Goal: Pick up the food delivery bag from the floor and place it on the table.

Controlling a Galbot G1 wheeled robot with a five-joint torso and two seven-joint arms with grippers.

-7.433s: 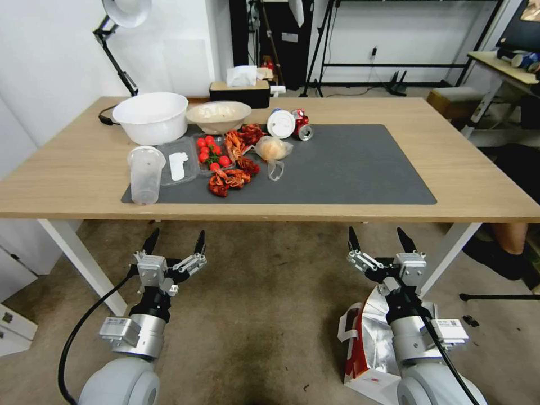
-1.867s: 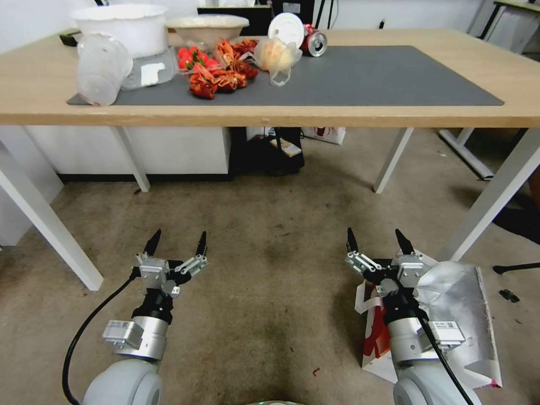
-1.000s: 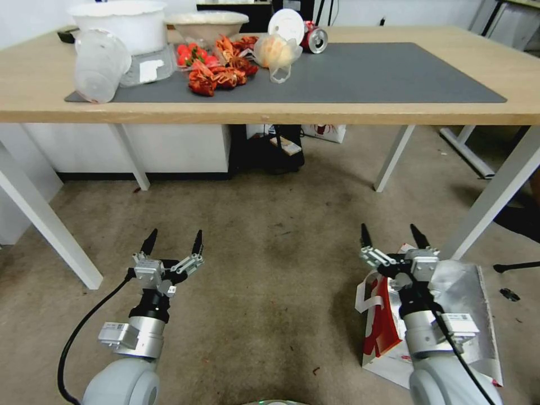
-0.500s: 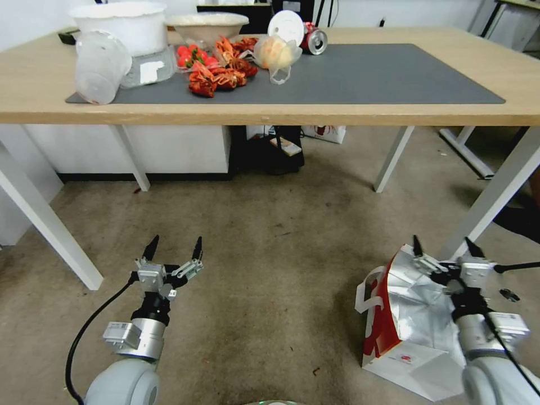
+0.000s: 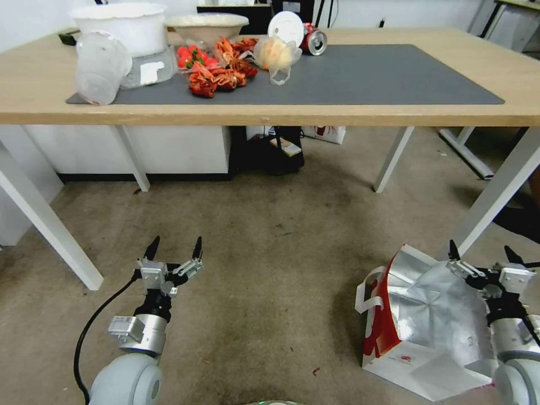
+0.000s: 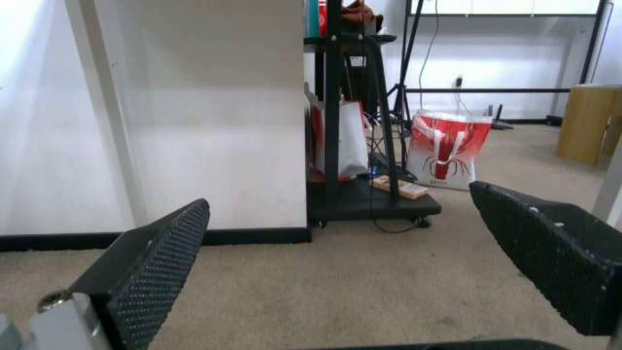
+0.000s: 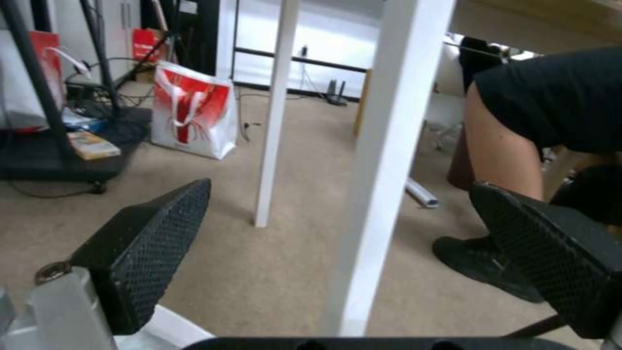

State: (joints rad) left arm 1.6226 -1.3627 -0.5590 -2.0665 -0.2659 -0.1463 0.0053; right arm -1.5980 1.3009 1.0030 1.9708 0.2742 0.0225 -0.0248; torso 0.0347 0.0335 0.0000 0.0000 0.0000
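Right gripper [image 5: 482, 259], jaws spread wide & empty, hovers over the far right edge of the big boxy white food delivery bag [image 5: 433, 320] w/ red sides, silver foil lining and white strap handles. Not touching it as far as I can tell. Bag sits on the dull brownish-grey stained floor [image 5: 270, 247], near the white front-right leg of the wide light-wood table [image 5: 34, 84] w/ dark grey mat. Left gripper [image 5: 173, 248] is also open & idle, low over bare floor, well apart from the bag. Progress: nothing grasped yet; grip, lift and placing on the table all remain.
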